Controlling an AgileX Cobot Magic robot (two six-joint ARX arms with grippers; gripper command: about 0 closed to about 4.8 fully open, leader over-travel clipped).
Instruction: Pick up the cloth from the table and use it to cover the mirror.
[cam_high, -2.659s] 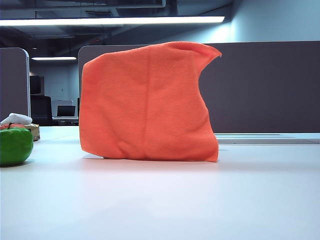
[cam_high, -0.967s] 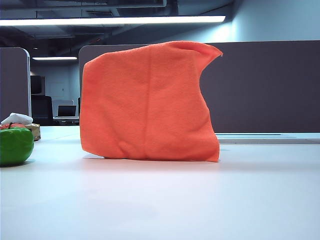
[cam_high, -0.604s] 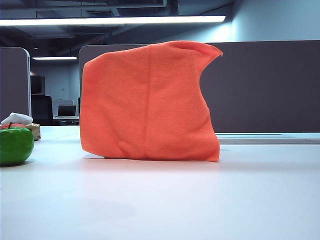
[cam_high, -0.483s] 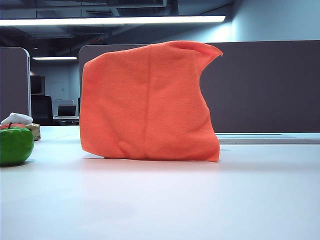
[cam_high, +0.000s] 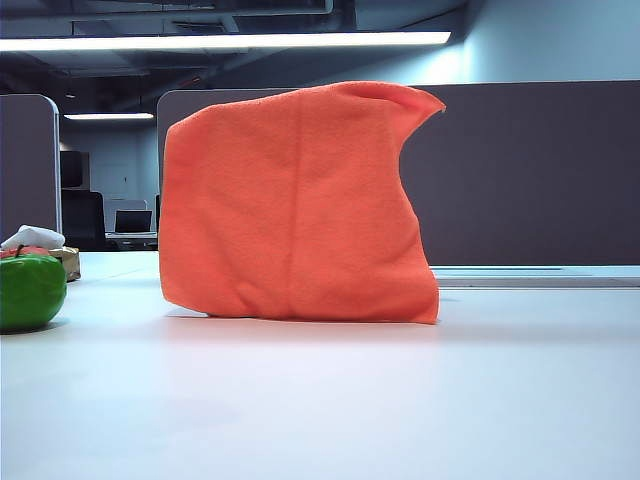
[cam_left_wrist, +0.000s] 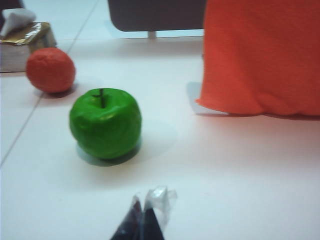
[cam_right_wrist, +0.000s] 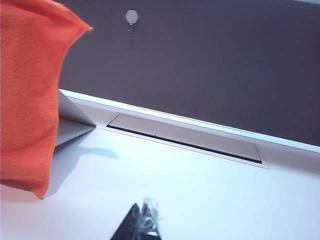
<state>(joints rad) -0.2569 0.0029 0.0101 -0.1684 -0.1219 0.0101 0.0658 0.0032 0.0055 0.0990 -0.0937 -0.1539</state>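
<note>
Mirror fully hidden: the orange cloth (cam_high: 295, 205) hangs over it, upright on the white table (cam_high: 330, 400), and no frame, glass or base shows in the exterior view. One upper corner of the cloth pokes up into a loose point toward the right; lower hem rests on the tabletop, bunched slightly at the right corner. In the right wrist view a grey slanted surface (cam_right_wrist: 70, 125) shows just behind the cloth's edge; cannot tell whether that is the mirror's back or stand. Neither arm appears in the exterior view. Left gripper (cam_left_wrist: 145, 220) shows only as dark fingertips pressed together with a scrap of clear wrap, holding nothing, hovering over bare table near the green apple (cam_left_wrist: 105, 122). Right gripper (cam_right_wrist: 142, 222) likewise closed and empty, tips cut off at the picture edge, over open table to the cloth's right. Green apple is cut by the left edge in the exterior view; behind it an orange-red fruit (cam_left_wrist: 50, 70) and a tissue box (cam_left_wrist: 22, 40) with a white tissue sticking out, both blurred. Wide clear tabletop in front of the cloth and to its right; a narrow recessed slot (cam_right_wrist: 185, 137) runs along the far table edge below the grey partition (cam_high: 530, 170).
</note>
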